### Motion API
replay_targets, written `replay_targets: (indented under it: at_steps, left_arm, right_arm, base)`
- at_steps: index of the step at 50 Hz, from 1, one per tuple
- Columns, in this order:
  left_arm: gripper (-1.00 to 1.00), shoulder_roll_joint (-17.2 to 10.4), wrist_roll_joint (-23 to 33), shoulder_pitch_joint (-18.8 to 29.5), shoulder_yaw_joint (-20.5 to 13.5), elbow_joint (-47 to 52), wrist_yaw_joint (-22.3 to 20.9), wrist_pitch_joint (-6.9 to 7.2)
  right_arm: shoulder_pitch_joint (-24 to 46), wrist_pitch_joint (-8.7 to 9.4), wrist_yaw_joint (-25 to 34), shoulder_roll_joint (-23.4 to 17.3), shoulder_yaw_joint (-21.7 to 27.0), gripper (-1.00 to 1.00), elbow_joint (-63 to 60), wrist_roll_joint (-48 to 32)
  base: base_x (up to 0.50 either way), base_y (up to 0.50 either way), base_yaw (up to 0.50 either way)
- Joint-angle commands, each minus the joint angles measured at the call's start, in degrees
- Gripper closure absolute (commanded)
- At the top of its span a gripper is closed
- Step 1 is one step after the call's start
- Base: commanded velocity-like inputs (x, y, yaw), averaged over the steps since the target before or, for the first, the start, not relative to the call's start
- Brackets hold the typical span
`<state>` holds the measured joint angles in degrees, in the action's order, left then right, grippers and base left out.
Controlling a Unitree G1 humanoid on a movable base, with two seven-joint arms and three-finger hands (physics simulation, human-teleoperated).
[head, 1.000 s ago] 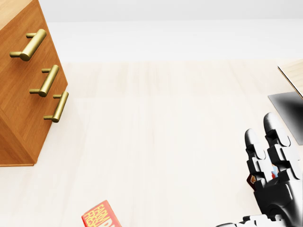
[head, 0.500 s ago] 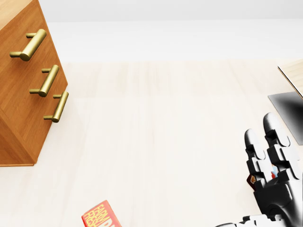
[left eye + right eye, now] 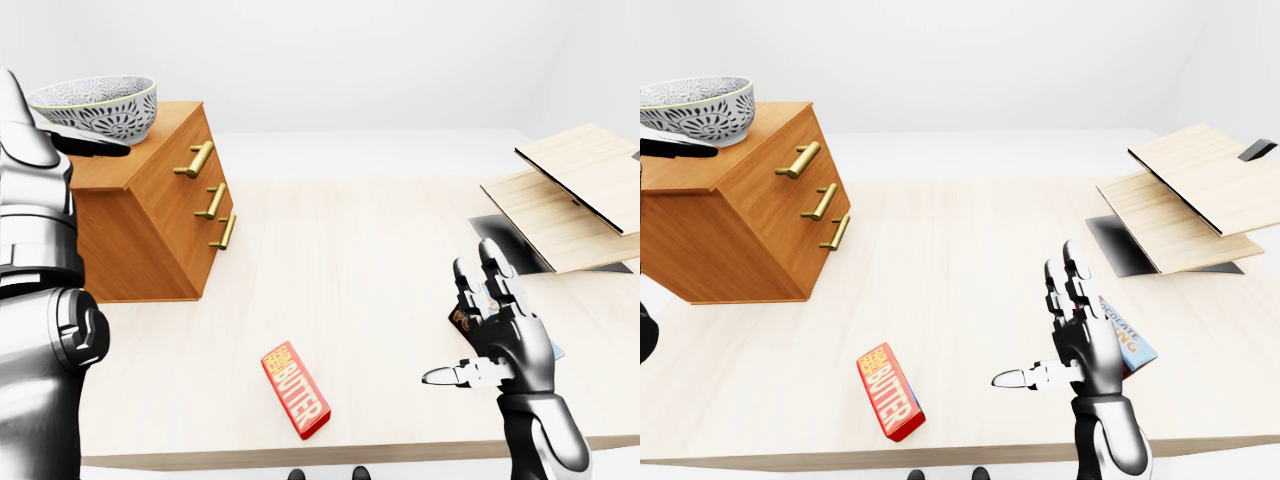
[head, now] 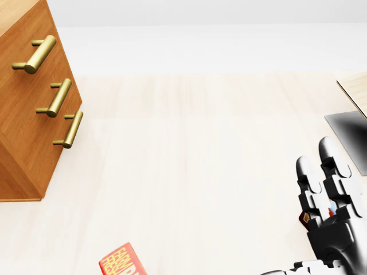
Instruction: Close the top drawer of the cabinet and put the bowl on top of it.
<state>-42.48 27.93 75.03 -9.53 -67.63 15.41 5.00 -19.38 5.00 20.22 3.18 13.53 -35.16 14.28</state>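
Note:
The wooden cabinet [image 3: 150, 225] stands on the table at the left of the left-eye view. Its three brass-handled drawers sit flush, the top drawer [image 3: 196, 160] included. The patterned grey bowl [image 3: 95, 108] rests upright on the cabinet's top. A dark straight finger of my left hand [image 3: 92, 146] lies along the top just below the bowl, not closed round it; the rest of that hand is hidden behind my silver left arm [image 3: 35, 300]. My right hand [image 3: 470, 325] hovers open over the table at the lower right, holding nothing.
A red butter box [image 3: 295, 390] lies near the table's bottom edge. Stacked tilted wooden boards [image 3: 570, 195] over a dark mat [image 3: 1130, 245] fill the right side. A blue packet [image 3: 1128, 342] lies behind my right hand.

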Motion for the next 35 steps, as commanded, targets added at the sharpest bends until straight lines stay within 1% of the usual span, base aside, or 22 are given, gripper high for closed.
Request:
replay_targets:
  at_steps: [1, 2, 3, 6, 8, 10, 11, 12, 13, 14, 15, 16, 18, 19, 24, 26, 27, 28, 31, 34, 35]
  left_arm:
    - [-1.00, -1.77, -2.14, 0.44, -1.03, 5.20, -3.33, 0.00]
    - [-1.00, -2.00, -2.56, 0.31, -1.22, 6.59, -4.17, 0.00]
    - [-1.00, -2.26, -3.50, -0.21, -1.74, 9.70, -6.00, 0.00]
    - [-1.00, -2.37, -3.86, -1.47, -1.82, 13.70, -7.28, 0.00]
    - [-1.00, -2.68, -5.09, -2.33, -2.62, 18.84, -10.06, 0.00]
    - [-1.00, -2.65, -5.21, -2.71, -2.68, 19.76, -10.28, 0.00]
    - [-1.00, -2.72, -6.37, -3.79, -3.45, 24.90, -12.92, 0.00]
    - [-1.00, -2.68, -6.54, -4.38, -3.54, 26.29, -13.23, 0.00]
    - [-1.00, -2.61, -7.33, -5.30, -3.97, 29.04, -14.53, 0.00]
    - [-1.00, -2.60, -7.45, -5.57, -4.00, 29.65, -14.65, 0.00]
    - [-1.00, -2.51, -7.99, -7.37, -4.48, 34.24, -16.06, 0.00]
    - [-1.00, -2.43, -8.42, -8.11, -4.77, 36.05, -16.62, 0.00]
    - [-1.00, -2.44, -8.53, -8.32, -4.77, 36.49, -16.67, 0.00]
    - [-1.00, -2.05, -10.17, -10.40, -5.58, 43.06, -20.03, 0.00]
    - [-1.00, -1.11, -13.26, -15.46, -7.21, 56.82, -24.65, 0.00]
    - [-1.00, -0.67, -14.25, -17.63, -7.58, 61.64, -25.82, 0.00]
    - [-1.00, 0.12, -15.87, -19.14, -8.81, 65.35, -26.81, 0.00]
    - [-1.00, 0.04, -16.30, -19.40, -8.80, 65.83, -26.67, 0.00]
    - [-1.00, 1.66, -19.83, -23.26, -10.21, 73.10, -28.01, 0.00]
    - [-1.00, 2.47, -23.05, -25.49, -11.10, 77.56, -28.35, 0.00]
    - [-1.00, 3.26, -24.61, -27.34, -11.73, 81.68, -29.05, 0.00]
  right_arm:
    - [-0.08, 0.00, -0.07, 0.02, -0.12, -1.00, -0.12, -0.10]
    - [-0.09, 0.00, -0.08, 0.03, -0.13, -1.00, -0.11, -0.13]
    - [-0.21, 0.00, -0.02, 0.05, -0.13, -1.00, -0.20, -0.06]
    - [-0.33, 0.00, 0.04, 0.09, -0.17, -1.00, -0.19, -0.13]
    - [-0.38, 0.00, 0.07, 0.12, -0.19, -1.00, -0.17, -0.16]
    - [-0.37, 0.00, 0.07, 0.12, -0.19, -1.00, -0.16, -0.16]
    - [-0.37, 0.00, 0.11, 0.10, -0.19, -1.00, -0.09, -0.16]
    - [-0.37, 0.00, 0.12, 0.10, -0.18, -1.00, -0.08, -0.16]
    - [-0.38, 0.00, 0.14, 0.08, -0.12, -1.00, -0.11, -0.10]
    - [-0.38, 0.00, 0.15, 0.09, -0.11, -1.00, -0.11, -0.10]
    - [-0.41, 0.00, 0.21, 0.08, -0.02, -1.00, -0.16, 0.02]
    - [-0.36, 0.00, 0.21, 0.08, 0.02, -1.00, -0.12, 0.03]
    - [-0.36, 0.00, 0.22, 0.09, 0.03, -1.00, -0.12, 0.02]
    - [-0.35, 0.00, 0.24, 0.12, -0.09, -1.00, -0.01, -0.11]
    - [-0.40, 0.00, 0.29, 0.15, -0.03, -1.00, -0.07, -0.08]
    - [-0.42, 0.00, 0.30, 0.16, -0.14, -1.00, -0.01, -0.17]
    - [-0.47, 0.00, 0.33, 0.15, -0.15, -1.00, -0.06, -0.17]
    - [-0.47, 0.00, 0.33, 0.15, -0.16, -1.00, -0.06, -0.17]
    - [-0.16, 0.00, 0.24, 0.02, -0.05, -1.00, 0.17, -0.10]
    - [-0.25, 0.00, 0.31, 0.04, -0.04, -1.00, 0.08, -0.04]
    - [-0.15, 0.00, 0.25, 0.04, -0.08, -1.00, 0.17, -0.10]
  base:
    - [0.00, 0.00, 0.00]
    - [0.00, 0.00, 0.00]
    - [0.00, 0.00, 0.00]
    - [0.00, 0.00, 0.00]
    - [0.00, 0.00, 0.00]
    - [0.00, 0.00, 0.00]
    - [0.00, 0.00, 0.00]
    - [0.00, 0.00, 0.00]
    - [0.00, 0.00, 0.00]
    - [0.00, 0.00, 0.00]
    - [0.00, 0.00, 0.00]
    - [0.00, 0.00, 0.00]
    - [0.00, 0.00, 0.00]
    - [0.00, 0.00, 0.00]
    - [0.00, 0.00, 0.00]
    - [0.00, 0.00, 0.00]
    - [0.00, 0.00, 0.00]
    - [0.00, 0.00, 0.00]
    - [0.00, 0.00, 0.00]
    - [0.00, 0.00, 0.00]
    - [0.00, 0.00, 0.00]
